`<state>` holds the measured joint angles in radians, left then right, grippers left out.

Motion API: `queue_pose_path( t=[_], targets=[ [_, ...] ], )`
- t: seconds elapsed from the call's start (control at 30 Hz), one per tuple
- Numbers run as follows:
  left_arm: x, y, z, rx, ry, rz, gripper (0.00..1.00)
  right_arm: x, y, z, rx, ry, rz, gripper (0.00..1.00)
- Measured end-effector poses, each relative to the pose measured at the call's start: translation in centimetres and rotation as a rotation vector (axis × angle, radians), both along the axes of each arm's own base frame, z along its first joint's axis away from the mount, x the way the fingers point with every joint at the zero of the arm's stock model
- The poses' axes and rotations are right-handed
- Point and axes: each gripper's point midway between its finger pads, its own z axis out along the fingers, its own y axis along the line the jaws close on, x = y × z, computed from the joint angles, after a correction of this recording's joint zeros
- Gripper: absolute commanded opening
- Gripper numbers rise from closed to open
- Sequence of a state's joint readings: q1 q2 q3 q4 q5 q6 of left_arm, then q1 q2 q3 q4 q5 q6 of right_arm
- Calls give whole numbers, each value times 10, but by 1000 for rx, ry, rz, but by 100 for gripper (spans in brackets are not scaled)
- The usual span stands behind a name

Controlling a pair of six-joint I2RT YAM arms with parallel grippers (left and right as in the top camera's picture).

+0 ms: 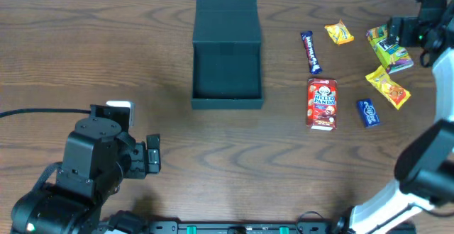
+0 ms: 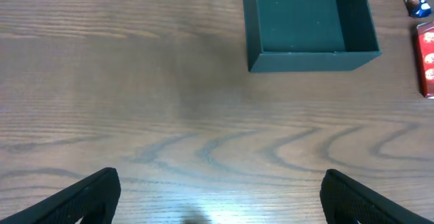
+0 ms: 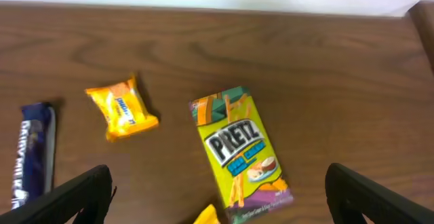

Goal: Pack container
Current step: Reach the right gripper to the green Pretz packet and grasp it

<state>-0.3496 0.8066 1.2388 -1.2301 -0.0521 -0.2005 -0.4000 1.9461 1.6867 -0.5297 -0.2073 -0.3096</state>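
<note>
The container (image 1: 227, 103) is a dark teal-black box standing open and empty at the table's middle back, with its flap lid (image 1: 227, 10) lying flat behind it. It also shows in the left wrist view (image 2: 308, 60). My left gripper (image 1: 152, 156) is open and empty over bare table, in front and to the left of the container; its fingers frame the left wrist view (image 2: 220, 200). My right gripper (image 1: 394, 30) is open and empty at the far right back, above a green Pretz box (image 1: 390, 49) that lies between its fingers (image 3: 217, 187) in the right wrist view (image 3: 241, 149).
Right of the container lie a dark blue bar (image 1: 311, 52), a yellow packet (image 1: 339, 32), a red Hello Panda box (image 1: 321, 103), a small blue packet (image 1: 367, 113) and a yellow-orange packet (image 1: 388, 86). The table's back edge is close behind the Pretz box.
</note>
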Motion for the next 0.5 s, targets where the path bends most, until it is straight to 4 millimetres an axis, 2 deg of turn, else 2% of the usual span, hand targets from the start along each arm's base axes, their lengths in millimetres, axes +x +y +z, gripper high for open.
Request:
queue_pose_path(
  t=[0.3,0.5],
  targets=[
    [0,0,0,-1,0,0,95,20,-15,-45,-7,132,88,99],
    [0,0,0,-1,0,0,95,19,-24,-83,8,194,99,99]
  ],
)
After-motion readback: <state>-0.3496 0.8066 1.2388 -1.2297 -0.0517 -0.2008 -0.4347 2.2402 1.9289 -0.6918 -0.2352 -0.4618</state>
